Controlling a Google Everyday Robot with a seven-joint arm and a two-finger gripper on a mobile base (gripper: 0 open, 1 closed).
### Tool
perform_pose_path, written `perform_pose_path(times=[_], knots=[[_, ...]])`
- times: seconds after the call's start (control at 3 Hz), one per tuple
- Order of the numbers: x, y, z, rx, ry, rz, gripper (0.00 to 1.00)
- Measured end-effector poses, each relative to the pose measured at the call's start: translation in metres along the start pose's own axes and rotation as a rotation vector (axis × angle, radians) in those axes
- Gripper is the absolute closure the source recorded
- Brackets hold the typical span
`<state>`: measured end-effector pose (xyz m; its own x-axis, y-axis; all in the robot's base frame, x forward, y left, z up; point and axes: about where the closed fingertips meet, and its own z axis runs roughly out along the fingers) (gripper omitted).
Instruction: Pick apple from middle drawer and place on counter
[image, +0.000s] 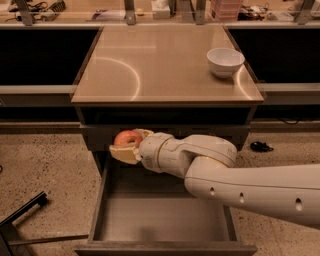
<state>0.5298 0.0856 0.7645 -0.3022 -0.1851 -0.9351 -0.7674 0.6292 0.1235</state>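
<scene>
— Where is the apple (128, 137)?
— Clasped in the tool (129, 145), over the left rear of the open middle drawer (160, 217) and just below the tabletop (165, 65) edge.
— And the danger?
— Moved forward too low, the apple would likely strike that edge and drop back into the drawer. Further right, a wide swing of the arm could knock the white bowl (225, 61).

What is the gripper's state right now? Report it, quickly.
Gripper: closed on the apple, holding it over the left rear of the open middle drawer, just below the counter edge.
</scene>
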Motion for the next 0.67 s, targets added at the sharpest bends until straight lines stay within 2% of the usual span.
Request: perform_pose_path(times=[0.33,0.67], knots=[[-0.011,-0.001,-0.002,0.008,-0.011,-0.022,1.00],[-0.079,-0.016,-0.007,0.052,-0.087,-0.140,1.00]])
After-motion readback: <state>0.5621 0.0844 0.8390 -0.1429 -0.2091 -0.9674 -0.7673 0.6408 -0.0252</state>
